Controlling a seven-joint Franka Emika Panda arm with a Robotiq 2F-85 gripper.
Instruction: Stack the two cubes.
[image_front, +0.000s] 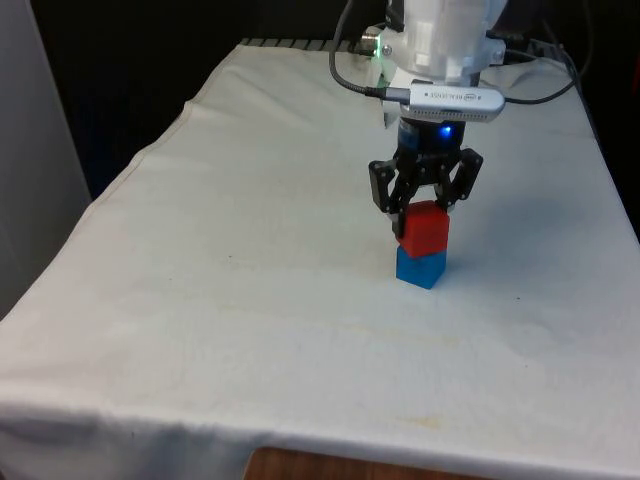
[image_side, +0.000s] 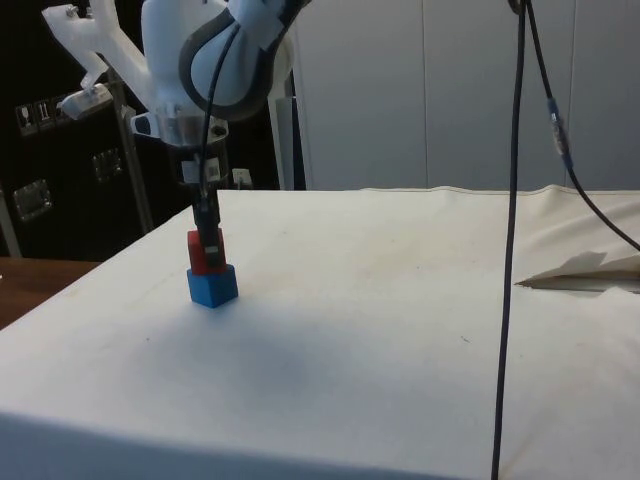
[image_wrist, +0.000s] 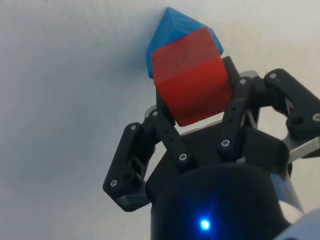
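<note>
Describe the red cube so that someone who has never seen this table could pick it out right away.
Start at the table under its white cloth and find the black tool hanging from the white arm. Between its fingers is the red cube, sitting on the blue cube. It is the upper block of the two, and the only red thing on the cloth.

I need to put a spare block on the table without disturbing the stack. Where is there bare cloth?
Bare white cloth lies on every side of the stack. The one crowded spot is the red cube on the blue cube, with the pincer around it.
</note>
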